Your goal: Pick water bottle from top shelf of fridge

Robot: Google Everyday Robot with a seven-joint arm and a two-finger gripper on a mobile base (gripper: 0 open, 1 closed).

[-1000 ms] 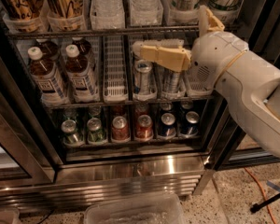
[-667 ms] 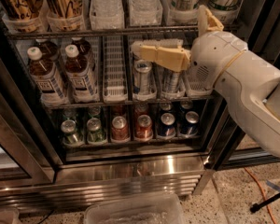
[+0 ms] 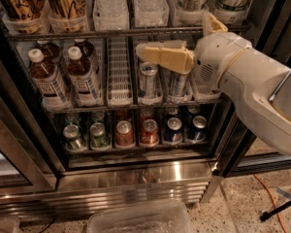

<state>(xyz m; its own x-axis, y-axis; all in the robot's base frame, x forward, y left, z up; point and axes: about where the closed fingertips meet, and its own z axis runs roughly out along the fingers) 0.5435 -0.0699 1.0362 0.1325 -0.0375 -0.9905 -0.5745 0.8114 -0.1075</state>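
The fridge (image 3: pixel 136 178) stands open before me, with wire racks and a shiny steel base. Two clear ribbed water bottles (image 3: pixel 110 4) stand side by side on the top shelf (image 3: pixel 87 34), between tall printed cans on the left and right; their tops are cut off by the frame's edge. My gripper (image 3: pixel 141 53), cream coloured on a white arm that comes in from the right, points left in front of the middle rack. It is just below the top shelf's front wire, below and slightly right of the bottles. It holds nothing.
Brown tea bottles (image 3: pixel 46 79) with white caps and slim silver cans (image 3: pixel 148 79) fill the middle rack. Short green, red and blue cans (image 3: pixel 123 132) fill the bottom rack. A clear plastic bin (image 3: pixel 140 220) lies on the floor in front. An orange cable (image 3: pixel 271 198) runs at the right.
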